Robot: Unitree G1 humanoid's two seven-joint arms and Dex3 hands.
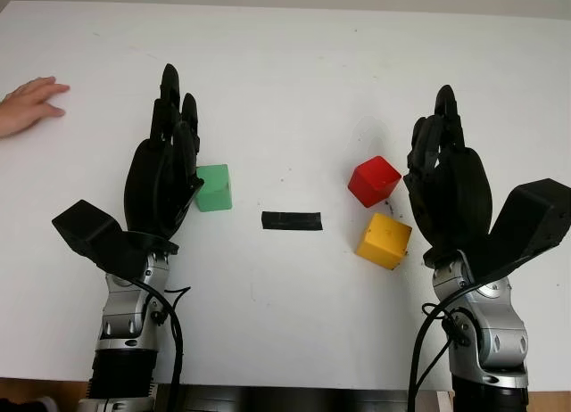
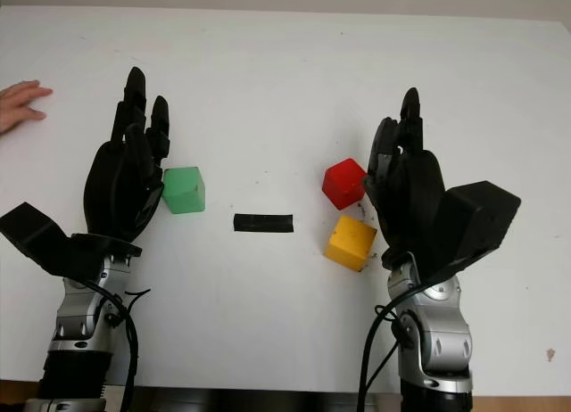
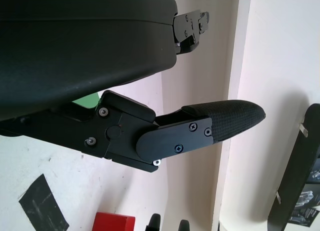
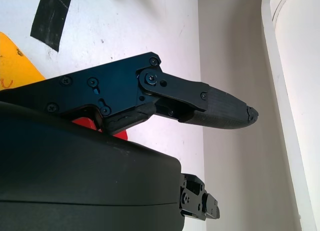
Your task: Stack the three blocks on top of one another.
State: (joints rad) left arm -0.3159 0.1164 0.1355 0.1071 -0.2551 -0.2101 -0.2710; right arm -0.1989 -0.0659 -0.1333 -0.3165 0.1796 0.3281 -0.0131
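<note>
Three blocks lie apart on the white table. The green block is left of centre. The red block is right of centre, with the yellow block just in front of it. My left hand is open and stands upright right beside the green block, on its left side. My right hand is open and stands just right of the red and yellow blocks, holding nothing. The right wrist view shows the yellow block and a sliver of the red block past the hand.
A strip of black tape lies on the table between the green block and the yellow one. A person's hand rests at the far left edge. The table's front edge runs under my forearms.
</note>
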